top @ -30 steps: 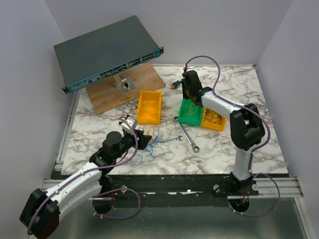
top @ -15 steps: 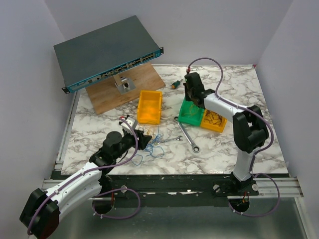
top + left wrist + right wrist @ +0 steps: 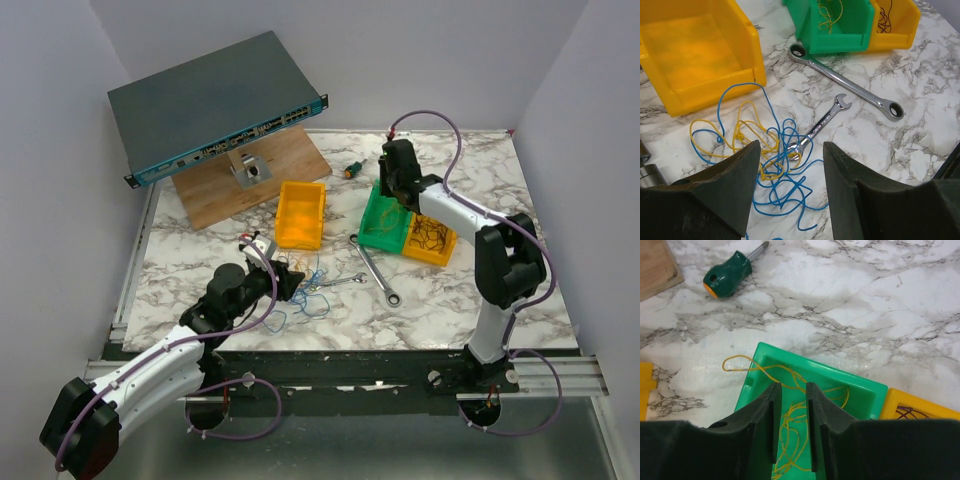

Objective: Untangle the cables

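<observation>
The cables [image 3: 765,150] are a tangle of thin blue and yellow wires on the marble table, also in the top view [image 3: 305,290]. They loop round the head of a small silver wrench [image 3: 822,122]. My left gripper [image 3: 791,150] is open and hangs well above the table at the tangle's left side. My right gripper [image 3: 792,390] is above the green bin [image 3: 860,385], its jaws a narrow gap apart and holding nothing. A loose yellow wire [image 3: 793,425] lies in that bin, one loop hanging over its left rim.
A larger wrench [image 3: 850,82] lies right of the tangle. An empty yellow bin [image 3: 300,213] sits behind it. A yellow bin with dark wires [image 3: 428,240] adjoins the green bin [image 3: 378,232]. A green screwdriver [image 3: 727,275], a wooden board [image 3: 260,185] and a network switch [image 3: 210,105] are farther back.
My right gripper has moved a little right and back over the green bin. My left arm and the tangle have not moved.
</observation>
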Robot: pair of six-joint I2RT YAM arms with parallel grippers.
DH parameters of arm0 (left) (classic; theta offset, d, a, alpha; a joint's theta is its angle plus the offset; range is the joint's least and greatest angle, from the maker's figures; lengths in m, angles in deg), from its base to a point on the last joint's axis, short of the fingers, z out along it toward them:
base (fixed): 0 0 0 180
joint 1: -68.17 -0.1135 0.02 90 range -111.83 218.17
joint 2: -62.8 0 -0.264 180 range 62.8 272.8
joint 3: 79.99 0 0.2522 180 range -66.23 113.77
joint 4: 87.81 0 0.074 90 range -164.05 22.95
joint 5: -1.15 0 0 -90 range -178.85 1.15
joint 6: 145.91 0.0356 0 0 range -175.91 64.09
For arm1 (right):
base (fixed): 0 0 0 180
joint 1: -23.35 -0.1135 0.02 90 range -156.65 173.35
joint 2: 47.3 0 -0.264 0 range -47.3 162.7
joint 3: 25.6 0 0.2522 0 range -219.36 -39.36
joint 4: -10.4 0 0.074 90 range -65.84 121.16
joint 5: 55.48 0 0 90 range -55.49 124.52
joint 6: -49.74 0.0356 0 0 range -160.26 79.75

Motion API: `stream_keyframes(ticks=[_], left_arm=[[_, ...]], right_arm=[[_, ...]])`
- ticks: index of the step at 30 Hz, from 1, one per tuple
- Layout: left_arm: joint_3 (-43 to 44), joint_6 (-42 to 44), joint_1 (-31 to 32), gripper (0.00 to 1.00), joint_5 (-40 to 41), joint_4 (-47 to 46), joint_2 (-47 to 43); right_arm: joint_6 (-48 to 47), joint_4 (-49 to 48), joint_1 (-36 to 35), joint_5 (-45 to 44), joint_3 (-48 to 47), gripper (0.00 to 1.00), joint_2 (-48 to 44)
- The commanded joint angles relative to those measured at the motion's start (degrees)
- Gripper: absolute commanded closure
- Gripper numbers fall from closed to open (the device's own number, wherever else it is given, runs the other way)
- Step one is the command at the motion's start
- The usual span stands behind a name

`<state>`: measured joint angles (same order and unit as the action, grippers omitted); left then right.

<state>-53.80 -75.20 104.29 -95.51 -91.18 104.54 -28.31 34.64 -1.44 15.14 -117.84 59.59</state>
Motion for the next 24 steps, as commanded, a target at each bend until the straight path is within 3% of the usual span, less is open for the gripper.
stream_keyframes(ticks=[1,13,21,24], left_arm=[[1.42,0.3,0.13,0.45,0.96,-0.19,0.0],[1.48,0.33,0.1,0.45,1.21,-0.19,0.23],[1.65,0.39,0.13,0.45,1.2,-0.19,0.5],[1.63,0.46,0.15,0.45,1.3,-0.28,0.57]], right_arm=[[-0.33,1.15,1.5,3.23,-3.3,0.66,2.43],[-0.22,1.74,1.53,7.1,-4.2,0.59,6.01],[-0.13,1.49,1.52,7.09,-3.03,0.65,3.86],[0.57,0.84,1.51,6.98,-1.19,0.63,1.22]])
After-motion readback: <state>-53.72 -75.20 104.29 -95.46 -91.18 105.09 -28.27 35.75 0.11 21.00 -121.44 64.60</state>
